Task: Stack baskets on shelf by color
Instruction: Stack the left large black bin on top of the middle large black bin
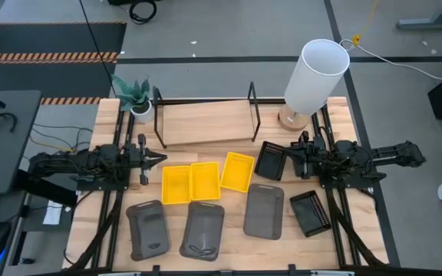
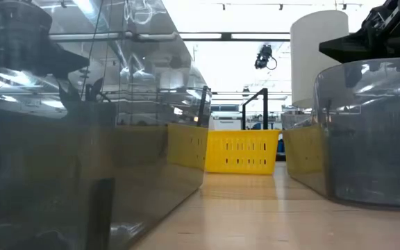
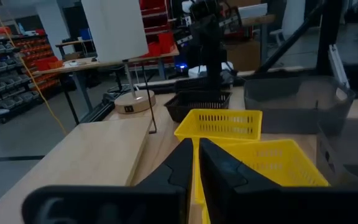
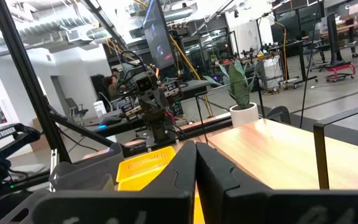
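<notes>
Three yellow baskets [image 1: 205, 181] sit side by side at the table's middle, flat on their bottoms. Three dark grey baskets [image 1: 203, 230] lie along the near edge, and three black perforated ones [image 1: 272, 160] [image 1: 311, 212] lie at the right. The shelf [image 1: 206, 123], a light board in a black wire frame, stands at the far side. My left gripper [image 1: 159, 159] is shut and hovers left of the yellow baskets [image 3: 225, 124], pointing at them. My right gripper [image 1: 288, 156] is shut and held above the far black basket, pointing left toward the yellow baskets [image 4: 145, 165].
A lamp with a tall white shade [image 1: 317, 73] stands on a round wooden base at the shelf's right end. A small potted plant [image 1: 136, 96] stands at its left end. In the low view grey baskets [image 2: 367, 132] stand close to the camera on both sides.
</notes>
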`<action>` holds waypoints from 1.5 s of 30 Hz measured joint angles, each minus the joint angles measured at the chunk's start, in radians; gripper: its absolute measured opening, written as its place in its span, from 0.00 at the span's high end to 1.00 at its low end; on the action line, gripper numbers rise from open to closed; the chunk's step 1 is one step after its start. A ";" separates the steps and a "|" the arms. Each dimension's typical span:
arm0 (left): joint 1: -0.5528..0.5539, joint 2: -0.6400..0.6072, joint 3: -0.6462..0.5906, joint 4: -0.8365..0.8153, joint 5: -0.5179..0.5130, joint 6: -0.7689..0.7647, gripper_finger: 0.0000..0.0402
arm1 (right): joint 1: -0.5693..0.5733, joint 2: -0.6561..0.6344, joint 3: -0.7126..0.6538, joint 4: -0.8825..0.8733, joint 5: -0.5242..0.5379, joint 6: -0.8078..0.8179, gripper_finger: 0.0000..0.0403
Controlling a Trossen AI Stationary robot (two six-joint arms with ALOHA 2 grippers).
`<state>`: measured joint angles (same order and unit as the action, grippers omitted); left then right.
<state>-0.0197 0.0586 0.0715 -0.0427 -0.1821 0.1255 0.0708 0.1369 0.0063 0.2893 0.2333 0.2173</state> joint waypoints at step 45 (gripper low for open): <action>-0.086 0.691 0.467 -0.324 0.338 -0.819 0.98 | 0.000 0.000 0.000 0.002 0.000 0.000 0.96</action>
<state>-0.1055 0.7491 0.5388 -0.3663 0.1559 -0.6934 0.0705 0.1370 0.0063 0.2909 0.2333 0.2173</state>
